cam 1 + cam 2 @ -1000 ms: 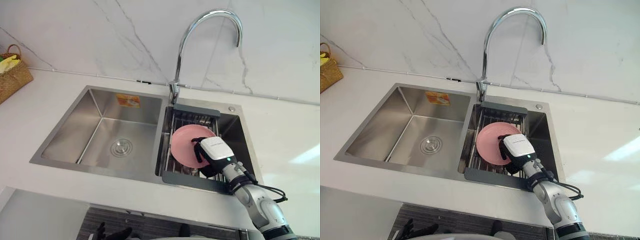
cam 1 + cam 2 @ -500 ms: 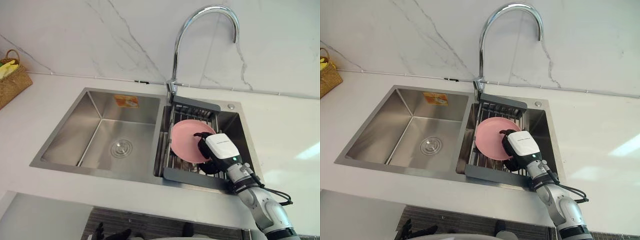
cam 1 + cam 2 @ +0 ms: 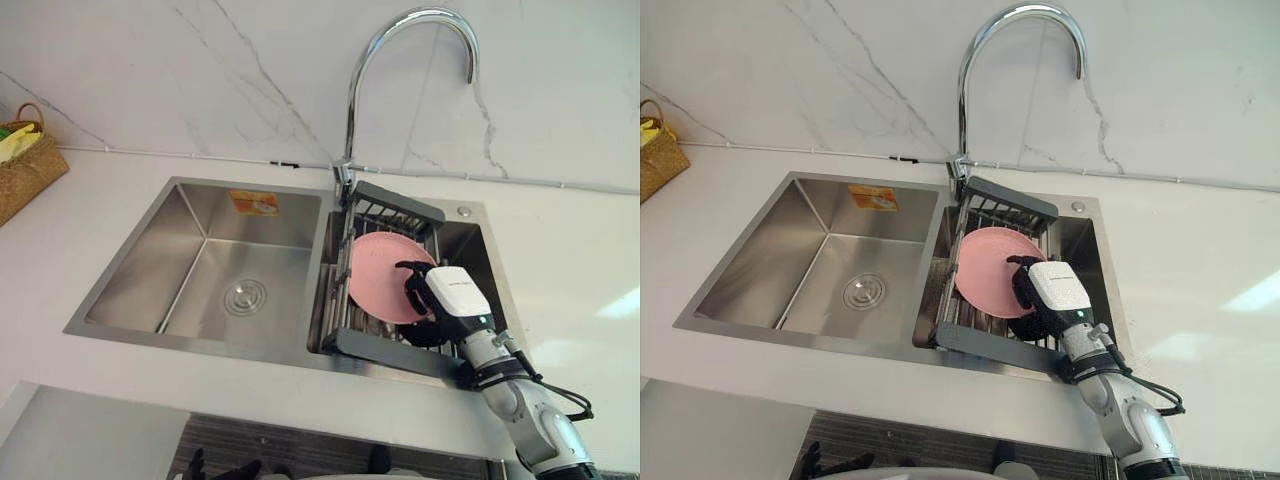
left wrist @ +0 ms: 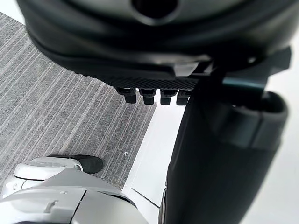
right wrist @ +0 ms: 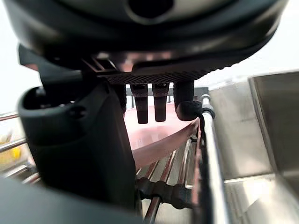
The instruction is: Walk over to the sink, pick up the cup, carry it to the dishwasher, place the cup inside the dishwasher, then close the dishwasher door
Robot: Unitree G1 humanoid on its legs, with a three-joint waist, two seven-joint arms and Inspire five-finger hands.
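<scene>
Little has changed on the left. The wicker basket (image 3: 28,170) on the counter (image 3: 90,215) sits slightly differently in the head views, but that is the camera moving, not the basket. The left hand (image 4: 140,51) hangs low in front of the counter edge, over the floor, with its fingers relaxed and holding nothing. The sink (image 3: 200,345) has an empty left basin (image 3: 265,260). The faucet (image 3: 352,100) stands behind the divider.

What has changed is in the right basin. Over the last second the pink plate (image 3: 378,280) has become only a little more upright on the drying rack (image 3: 385,348), with its face turned toward the left basin. The far end of the rack now looks raised as well, as though it is tipping with the plate. The right hand (image 3: 455,300) has the plate by its right edge. In the right wrist view the fingers (image 5: 141,105) reach over the rim and the thumb closes on the near face, so the plate is pinched between them.

What the hand grips is a plate, not a cup. The pick-up step looks to be underway, with the lift just starting. The plate's lower edge is still down among the rack bars. If the rack really is rising with it, the plate will probably have to come free of the bars before it can be carried to the dishwasher.
</scene>
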